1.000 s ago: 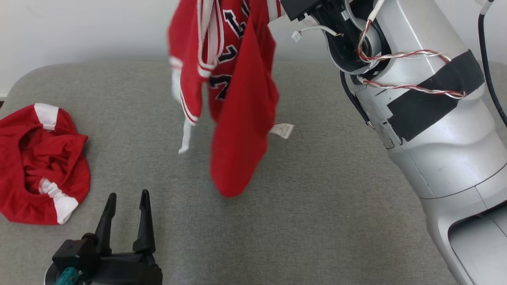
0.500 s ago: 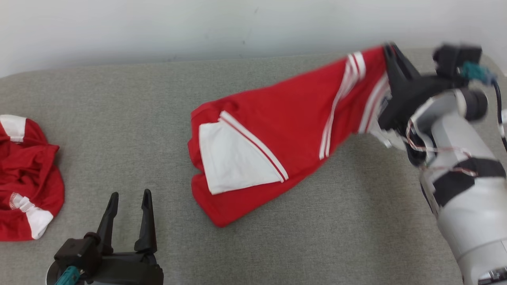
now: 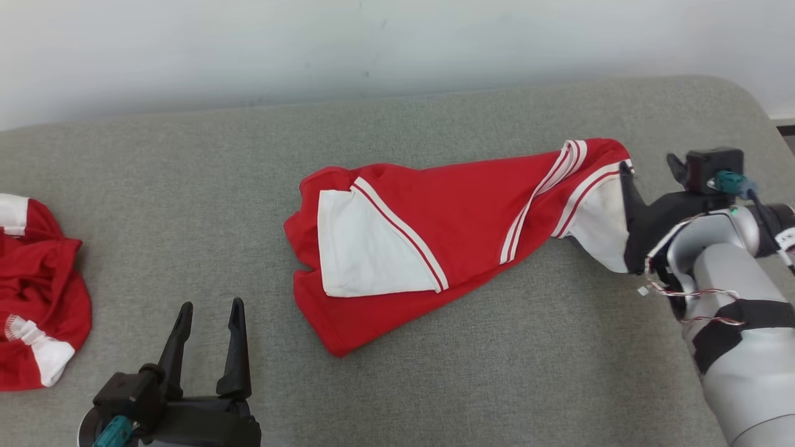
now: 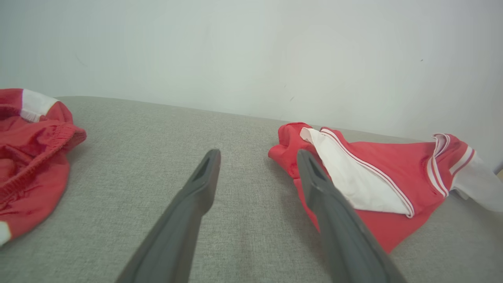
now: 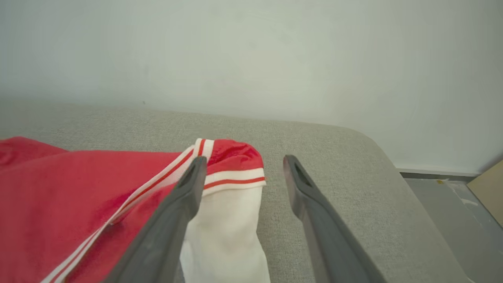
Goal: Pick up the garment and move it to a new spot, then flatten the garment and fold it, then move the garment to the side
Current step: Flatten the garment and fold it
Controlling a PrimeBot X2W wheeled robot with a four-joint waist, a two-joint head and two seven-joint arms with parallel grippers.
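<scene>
Probably snags on retreat: right gripper spread wide, holding nothing, white flap lying against one finger, so pulling back could drag and bunch the garment. Lies centre-right on grey cushion, long axis 8 to 2 o'clock, striped end pointing 2 o'clock. Left gripper at 7 o'clock, spread, empty.

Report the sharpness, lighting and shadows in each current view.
Head view: sharp, soft even light, a faint shadow under the spread red garment. Left wrist view: its fingers blur near the lens; no glare. Right wrist view: evenly lit, the garment's near edge slightly soft.
</scene>
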